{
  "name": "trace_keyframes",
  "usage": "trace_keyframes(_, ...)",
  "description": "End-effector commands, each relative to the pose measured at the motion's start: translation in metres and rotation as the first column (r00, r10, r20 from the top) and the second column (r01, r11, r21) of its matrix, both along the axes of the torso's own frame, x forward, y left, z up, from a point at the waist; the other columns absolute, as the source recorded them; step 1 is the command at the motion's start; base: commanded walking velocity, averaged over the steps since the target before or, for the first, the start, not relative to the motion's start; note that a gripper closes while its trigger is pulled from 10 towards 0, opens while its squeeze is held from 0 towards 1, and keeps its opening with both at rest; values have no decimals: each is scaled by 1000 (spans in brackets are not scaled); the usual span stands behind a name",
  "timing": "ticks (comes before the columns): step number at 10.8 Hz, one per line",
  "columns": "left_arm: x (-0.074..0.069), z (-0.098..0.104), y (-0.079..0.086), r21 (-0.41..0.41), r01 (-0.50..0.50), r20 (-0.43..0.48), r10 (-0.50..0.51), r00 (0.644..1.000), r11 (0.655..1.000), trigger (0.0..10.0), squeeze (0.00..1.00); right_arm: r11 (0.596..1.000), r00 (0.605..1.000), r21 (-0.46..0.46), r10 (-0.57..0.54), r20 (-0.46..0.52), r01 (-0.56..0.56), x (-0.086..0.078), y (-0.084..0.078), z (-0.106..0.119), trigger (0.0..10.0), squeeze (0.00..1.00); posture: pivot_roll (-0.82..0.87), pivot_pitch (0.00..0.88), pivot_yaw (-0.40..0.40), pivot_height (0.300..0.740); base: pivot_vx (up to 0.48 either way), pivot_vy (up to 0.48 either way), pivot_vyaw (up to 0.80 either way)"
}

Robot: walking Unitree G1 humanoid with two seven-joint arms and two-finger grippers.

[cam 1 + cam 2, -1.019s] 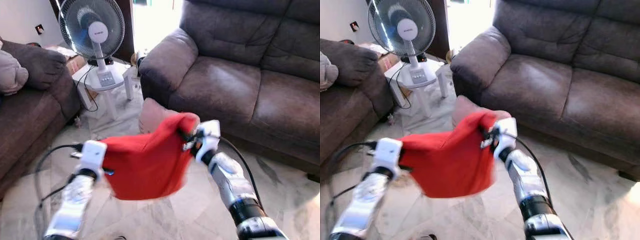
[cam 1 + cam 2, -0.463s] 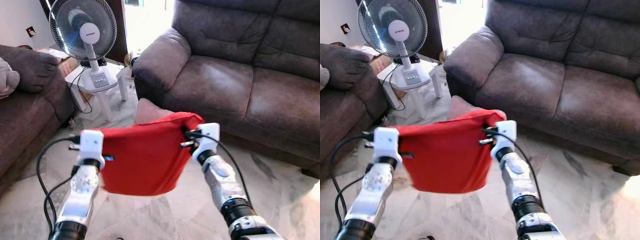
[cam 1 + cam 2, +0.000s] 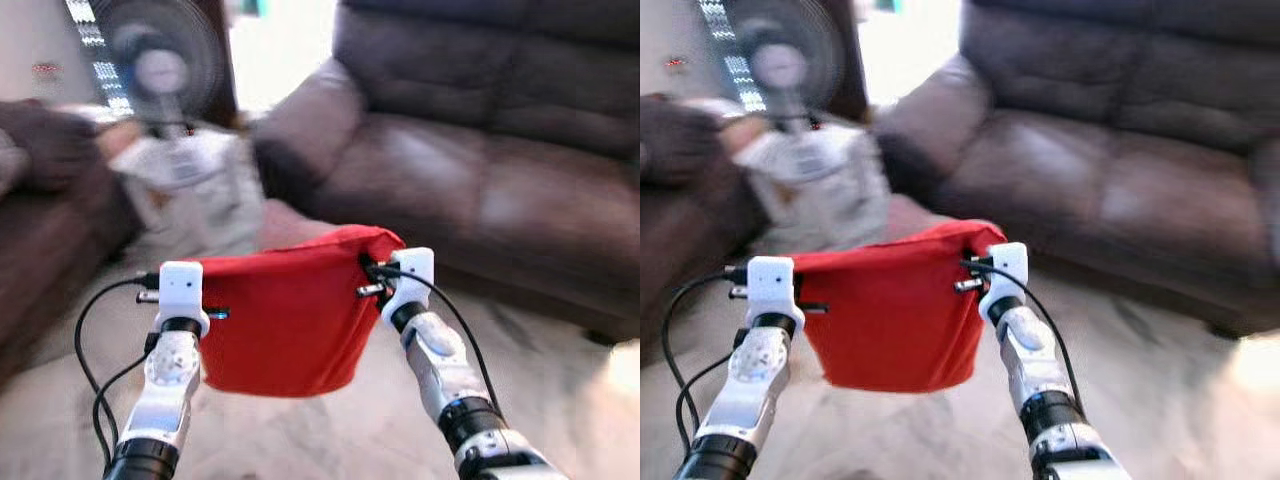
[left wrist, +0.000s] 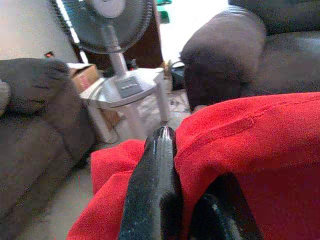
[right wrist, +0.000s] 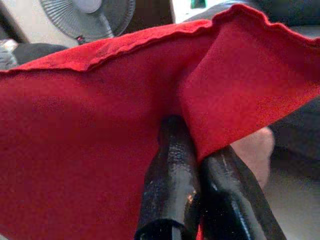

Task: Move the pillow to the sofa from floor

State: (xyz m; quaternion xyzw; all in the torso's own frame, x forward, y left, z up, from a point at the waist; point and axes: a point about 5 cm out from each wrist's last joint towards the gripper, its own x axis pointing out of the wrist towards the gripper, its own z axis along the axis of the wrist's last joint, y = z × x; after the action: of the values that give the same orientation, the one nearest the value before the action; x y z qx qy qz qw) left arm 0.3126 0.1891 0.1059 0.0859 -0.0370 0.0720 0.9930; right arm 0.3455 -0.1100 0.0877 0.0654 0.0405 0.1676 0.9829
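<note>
On the far left we see the arm of a second dark couch (image 4: pixel 35 110), and next to it a standing fan (image 4: pixel 112 22) on a small white table (image 4: pixel 127 90); in the head views both are smeared by blur. Nearer to us, our left gripper (image 4: pixel 187 200) is raised in front of the body with its two black fingers (image 4: pixel 155 190) pressed together on the left edge of the red cloth (image 3: pixel 285 320), the cloth bunched between them. The cloth hangs in the air between our two arms, stretched by its upper corners and sagging below, well clear of the marble floor (image 3: pixel 330 430). It looks limp and flat, more like a cover than a stuffed cushion. Just behind its top edge a pale pink cushion (image 3: pixel 285 225) lies on the floor near the foot of the brown sofa (image 3: pixel 480 150). Our right gripper (image 5: pixel 197 165) holds the cloth's right upper corner, its fingers (image 5: pixel 170 170) clamped on a fold of red fabric that drapes over them. Past it, the sofa fills the right side of the scene, its seat bare and its arm turned toward the fan; the cloth is short of it, not touching it.
</note>
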Motion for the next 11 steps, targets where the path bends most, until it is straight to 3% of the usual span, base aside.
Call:
trace_keyframes(1,0,19,16,-19,-74,116,75,990,997,10000,0,998,997,15,-57,54,57,6,-10,11,10000,0,119,92,-26,740,0,0,0)
trace_keyframes(4,0,20,20,-20,-73,118,75,990,997,10000,0,998,997,10,-55,59,54,7,-8,12,10000,0,119,101,-25,740,0,0,0)
trace_keyframes(7,3,15,17,-84,-34,88,41,995,996,10000,0,998,997,12,-61,38,60,8,-11,10,10000,0,115,116,-27,740,0,0,-754)
trace_keyframes(11,3,22,13,-124,10,128,6,992,992,10000,0,998,997,10,-68,33,68,9,-12,10,10000,0,116,125,-34,740,0,0,-758)
